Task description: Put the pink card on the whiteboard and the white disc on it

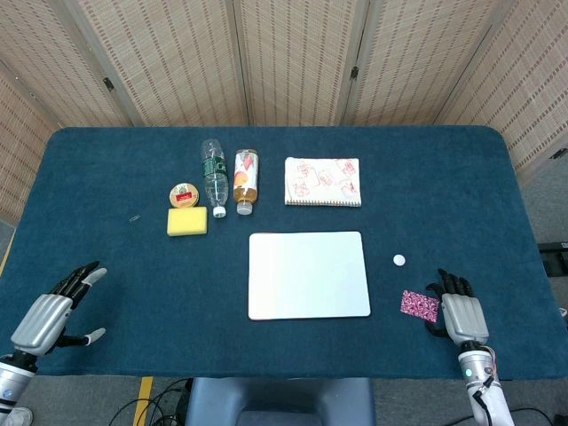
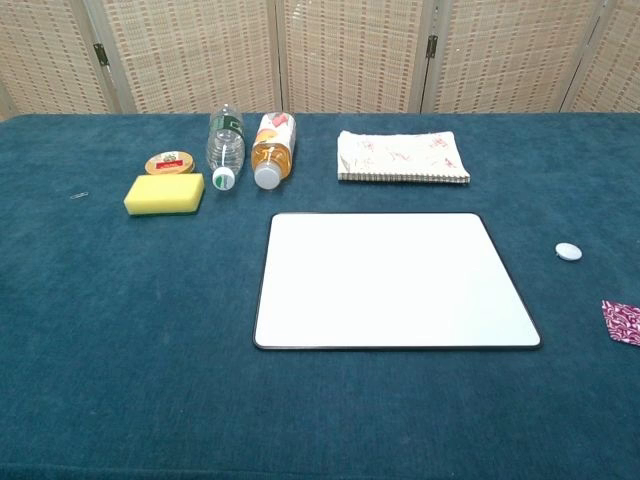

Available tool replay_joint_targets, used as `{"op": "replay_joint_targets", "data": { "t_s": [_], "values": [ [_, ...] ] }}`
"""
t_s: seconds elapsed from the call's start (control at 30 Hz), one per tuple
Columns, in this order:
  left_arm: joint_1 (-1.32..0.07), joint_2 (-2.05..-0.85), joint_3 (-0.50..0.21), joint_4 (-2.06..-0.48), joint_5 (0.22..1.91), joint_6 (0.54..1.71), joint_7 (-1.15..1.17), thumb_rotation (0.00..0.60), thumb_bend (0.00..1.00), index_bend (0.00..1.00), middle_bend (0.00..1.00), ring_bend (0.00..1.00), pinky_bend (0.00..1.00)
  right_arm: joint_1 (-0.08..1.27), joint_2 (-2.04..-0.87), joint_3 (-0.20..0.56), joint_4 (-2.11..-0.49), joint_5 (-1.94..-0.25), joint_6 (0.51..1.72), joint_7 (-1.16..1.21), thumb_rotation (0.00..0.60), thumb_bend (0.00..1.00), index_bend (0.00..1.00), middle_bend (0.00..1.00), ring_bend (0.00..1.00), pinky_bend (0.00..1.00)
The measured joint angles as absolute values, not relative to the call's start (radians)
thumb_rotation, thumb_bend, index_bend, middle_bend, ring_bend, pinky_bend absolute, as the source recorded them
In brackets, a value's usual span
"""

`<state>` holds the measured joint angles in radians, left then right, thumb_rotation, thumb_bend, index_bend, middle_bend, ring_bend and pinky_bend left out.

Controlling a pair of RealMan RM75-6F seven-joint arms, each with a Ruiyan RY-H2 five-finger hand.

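Right robot hand (image 1: 463, 315) empty, fingers apart, just right of pink card (image 1: 419, 304), which lies flat on counter (image 1: 106, 266) right of whiteboard (image 1: 309, 274). White disc (image 1: 399, 260) nearby. Left robot hand (image 1: 49, 315) open, idle. Advice: slide card to lift an edge, then pinch; thin, flat target.
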<state>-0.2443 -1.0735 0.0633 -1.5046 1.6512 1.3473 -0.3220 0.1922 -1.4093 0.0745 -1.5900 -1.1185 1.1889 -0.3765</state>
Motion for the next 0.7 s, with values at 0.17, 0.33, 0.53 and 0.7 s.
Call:
{"op": "replay_joint_targets", "data": {
  "t_s": [0.17,0.33,0.53,0.7],
  "values": [
    [-0.246,-1.073,0.062,-1.502,1.647,1.346,-0.332,0.6,0.22,0.03,0.0,0.02,0.2,0.206,-1.421,0.076,-1.58,-1.102,1.173,-0.385,0.6,0.16,0.29,0.04,0.0,0.0],
    [-0.247,-1.071,0.062,-1.498,1.644,1.346,-0.338,0.6,0.22,0.03,0.0,0.02,0.2,0.215,-1.428,0.075,-1.573,-1.088,1.162,-0.39,0.6,0.16,0.29,0.04,0.0,0.0],
    [-0.247,-1.071,0.061,-1.495,1.641,1.347,-0.343,0.6,0.22,0.03,0.0,0.02,0.2,0.225,-1.439,0.077,-1.559,-1.07,1.146,-0.382,0.6,0.16,0.33,0.04,0.0,0.0],
    [-0.245,-1.07,0.062,-1.493,1.644,1.353,-0.348,0.6,0.22,0.02,0.0,0.02,0.2,0.233,-1.447,0.075,-1.549,-1.057,1.136,-0.388,0.6,0.19,0.38,0.06,0.0,0.0]
  ]
}}
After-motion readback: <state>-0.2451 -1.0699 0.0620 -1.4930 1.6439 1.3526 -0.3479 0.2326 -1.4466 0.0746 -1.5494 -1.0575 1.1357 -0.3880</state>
